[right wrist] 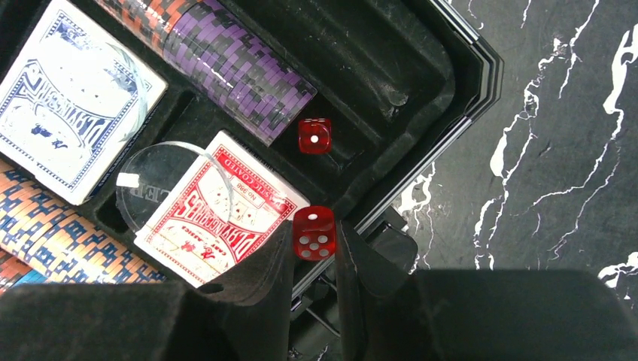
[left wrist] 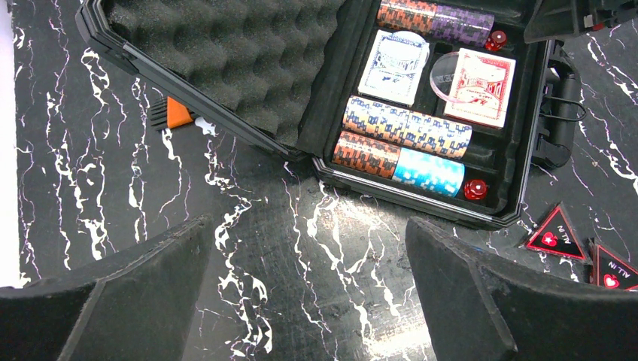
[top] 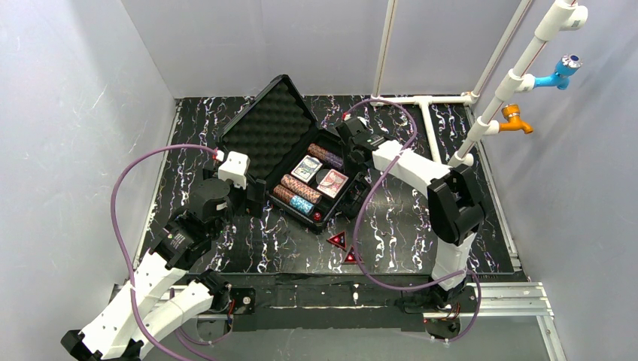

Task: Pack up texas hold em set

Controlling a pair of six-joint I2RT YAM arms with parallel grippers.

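The black case [top: 267, 124] lies open on the table, its foam lid tilted back to the left. Its tray holds chip rolls [left wrist: 406, 126], a blue card deck [left wrist: 393, 66], a red card deck [left wrist: 481, 86] and loose red dice [left wrist: 475, 189]. My right gripper [right wrist: 314, 237] is shut on a red die [right wrist: 314, 234], held over the case's edge beside the red deck [right wrist: 218, 218]. Another die [right wrist: 314, 136] lies by the purple chips [right wrist: 241, 71]. My left gripper [left wrist: 308, 233] is open and empty above the table, near the case's front corner. Two red triangular markers [top: 338, 240] lie on the table in front of the case.
A small orange and black object [left wrist: 171, 113] lies on the table under the lid's edge. A clear round disc [right wrist: 162, 184] rests on the red deck. A white pipe frame with blue and orange taps [top: 519, 116] stands at the back right. Grey walls enclose the table.
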